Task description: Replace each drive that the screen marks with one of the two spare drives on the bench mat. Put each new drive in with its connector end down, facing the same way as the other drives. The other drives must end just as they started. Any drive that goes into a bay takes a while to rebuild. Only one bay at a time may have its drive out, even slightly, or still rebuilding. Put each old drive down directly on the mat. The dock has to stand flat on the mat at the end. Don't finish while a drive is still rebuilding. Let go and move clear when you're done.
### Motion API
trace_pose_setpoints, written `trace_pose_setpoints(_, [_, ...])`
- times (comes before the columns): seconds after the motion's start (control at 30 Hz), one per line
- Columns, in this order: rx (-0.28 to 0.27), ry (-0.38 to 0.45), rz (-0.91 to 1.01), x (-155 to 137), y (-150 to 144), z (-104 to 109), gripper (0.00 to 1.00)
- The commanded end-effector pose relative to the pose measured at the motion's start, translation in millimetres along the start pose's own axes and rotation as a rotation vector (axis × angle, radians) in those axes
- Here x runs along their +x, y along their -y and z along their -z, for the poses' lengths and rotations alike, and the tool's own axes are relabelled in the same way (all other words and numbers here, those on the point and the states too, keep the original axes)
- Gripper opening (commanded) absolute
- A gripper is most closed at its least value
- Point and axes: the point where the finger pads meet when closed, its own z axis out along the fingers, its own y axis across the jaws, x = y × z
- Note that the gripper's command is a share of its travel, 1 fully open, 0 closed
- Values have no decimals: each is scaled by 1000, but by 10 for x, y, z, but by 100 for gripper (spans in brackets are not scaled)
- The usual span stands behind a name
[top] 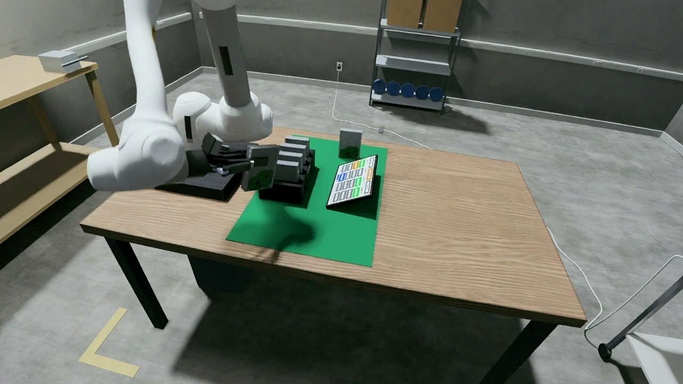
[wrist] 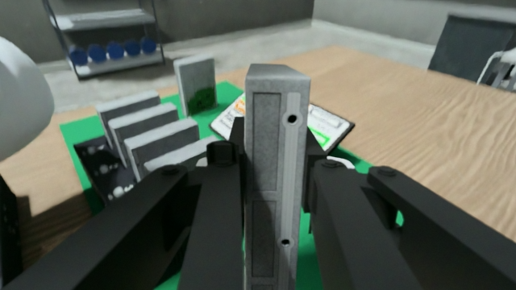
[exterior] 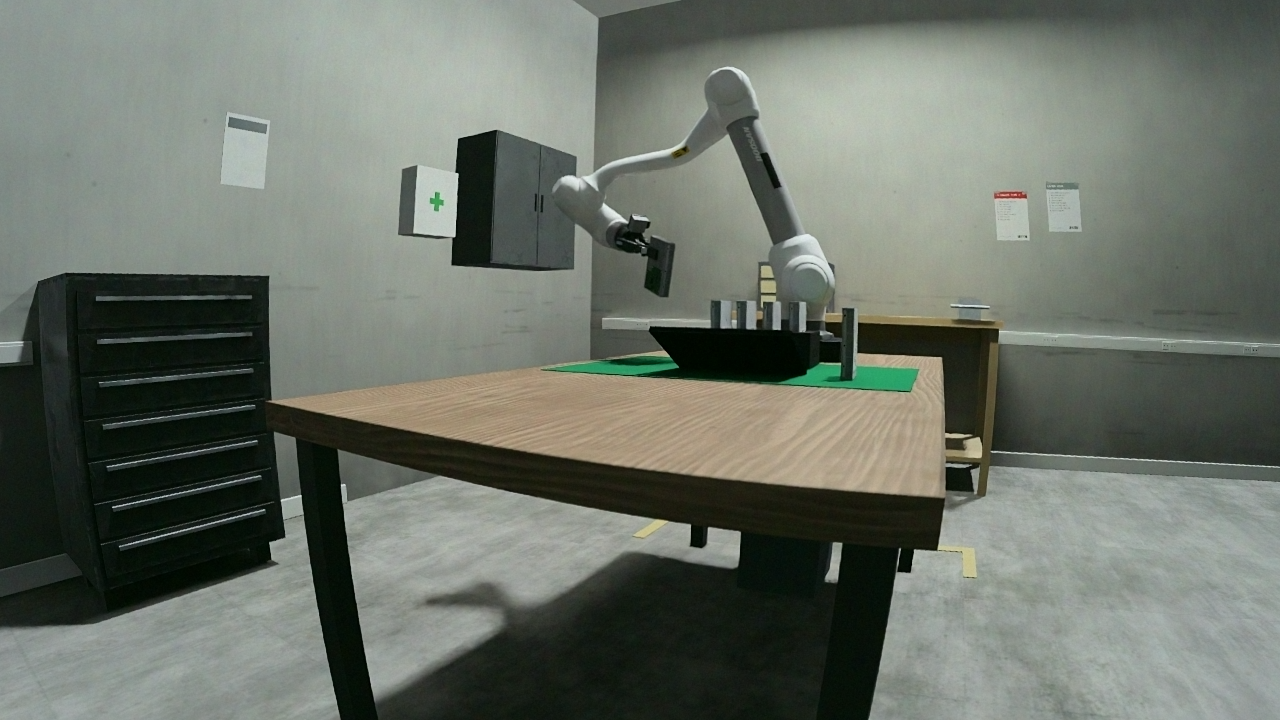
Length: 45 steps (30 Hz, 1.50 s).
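Note:
My gripper [top: 248, 164] is shut on a grey drive [top: 259, 173] and holds it in the air, well above the green mat [top: 312, 200], at the near end of the dock. The same drive fills the middle of the wrist view [wrist: 276, 169] and hangs high above the table in the exterior view [exterior: 659, 265]. The black dock [top: 288, 182] stands on the mat with several grey drives [top: 291, 160] upright in its bays. Another grey drive [top: 350, 143] stands upright on the mat's far edge. The tilted screen [top: 352, 180] shows green, orange and blue cells.
The arm's black base block [top: 203, 183] lies left of the mat. A wooden side bench [top: 28, 143] stands at the far left. A metal shelf [top: 413, 52] stands by the back wall. A white cable [top: 580, 277] runs along the floor at the right.

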Motion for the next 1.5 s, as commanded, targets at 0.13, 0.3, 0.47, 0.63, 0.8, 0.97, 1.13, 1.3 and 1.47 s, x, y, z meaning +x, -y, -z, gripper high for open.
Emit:
trace_pose_setpoints(0.13, [1,-195,2,6,-1,-1,10])
trace_pose_setpoints(0.3, [-1,-266,2,6,-4,7,10])
trace_pose_setpoints(0.47, [-2,-275,2,5,-4,9,10])
trace_pose_setpoints(0.63, [-2,-275,2,5,-4,9,10])
trace_pose_setpoints(0.8, [-2,-275,2,5,-4,9,10])
trace_pose_setpoints(0.97, [-2,-275,2,5,-4,9,10])
trace_pose_setpoints(1.13, [-2,-275,2,5,-4,9,10])
trace_pose_setpoints(1.3, [-2,-275,2,5,-4,9,10])
trace_pose_setpoints(1.47, [-2,-275,2,5,-4,9,10])
